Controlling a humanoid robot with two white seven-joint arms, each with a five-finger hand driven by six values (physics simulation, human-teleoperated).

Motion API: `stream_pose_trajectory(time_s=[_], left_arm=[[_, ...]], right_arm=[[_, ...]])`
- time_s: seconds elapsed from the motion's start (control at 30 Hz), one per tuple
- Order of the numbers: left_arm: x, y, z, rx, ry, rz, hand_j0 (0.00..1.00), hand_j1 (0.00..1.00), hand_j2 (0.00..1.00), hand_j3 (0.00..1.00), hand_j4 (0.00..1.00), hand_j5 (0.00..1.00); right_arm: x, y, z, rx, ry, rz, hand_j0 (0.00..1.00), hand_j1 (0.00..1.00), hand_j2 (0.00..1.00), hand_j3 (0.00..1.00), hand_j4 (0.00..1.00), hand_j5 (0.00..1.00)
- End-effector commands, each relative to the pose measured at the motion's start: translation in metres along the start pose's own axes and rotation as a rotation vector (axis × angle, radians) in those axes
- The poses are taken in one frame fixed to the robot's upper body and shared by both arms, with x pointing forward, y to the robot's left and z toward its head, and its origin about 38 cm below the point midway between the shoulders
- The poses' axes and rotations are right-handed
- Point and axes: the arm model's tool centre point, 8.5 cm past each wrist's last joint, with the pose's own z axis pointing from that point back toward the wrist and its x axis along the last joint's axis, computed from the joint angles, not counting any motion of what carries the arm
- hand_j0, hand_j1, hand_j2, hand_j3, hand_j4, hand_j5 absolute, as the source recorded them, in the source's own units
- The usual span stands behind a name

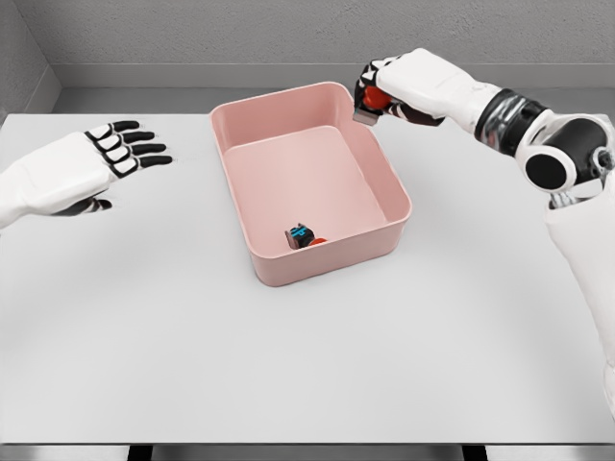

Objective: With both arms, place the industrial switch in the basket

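Now the right hand [377, 96] pinches a switch [369, 104] over the basket's [398, 192] far rim; released there, it could tip outside. Another switch [302, 235] lies inside; the left hand [115, 149] hovers spread.

Counter [307, 365]: white, matte, flat top filling most of the view, evenly lit, soft shadows only. Back wall [288, 29]: grey, faintly textured, with a darker ledge [192, 77] along its base. Left wall [19, 58]: grey, meeting the back wall at a corner.

No readable text, labels, brands or numbers on anything in view.
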Motion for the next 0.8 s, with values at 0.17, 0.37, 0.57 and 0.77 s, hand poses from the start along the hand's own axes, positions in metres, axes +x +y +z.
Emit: stream_pose_trajectory(time_s=[0.17, 0.37, 0.57, 0.77], left_arm=[[-0.029, -0.021, 0.023, -0.058, 0.112, 0.033, 1.00, 1.00, 1.00, 1.00, 1.00, 1.00], [-0.018, -0.035, 0.015, -0.070, 0.092, 0.061, 1.00, 1.00, 1.00, 1.00, 1.00, 1.00], [-0.017, -0.039, 0.013, -0.096, 0.091, 0.067, 1.00, 1.00, 1.00, 1.00, 1.00, 1.00], [-0.017, -0.039, 0.013, -0.098, 0.091, 0.067, 1.00, 1.00, 1.00, 1.00, 1.00, 1.00]], right_arm=[[0.030, 0.009, -0.017, 0.009, -0.068, -0.013, 0.50, 0.50, 0.50, 0.50, 0.50, 0.50], [0.040, 0.013, -0.024, 0.015, -0.089, -0.022, 0.51, 0.51, 0.51, 0.51, 0.51, 0.51], [0.043, 0.013, -0.027, 0.012, -0.097, -0.024, 1.00, 1.00, 1.00, 1.00, 1.00, 1.00], [0.045, 0.014, -0.028, 0.011, -0.102, -0.030, 1.00, 1.00, 1.00, 1.00, 1.00, 1.00]])
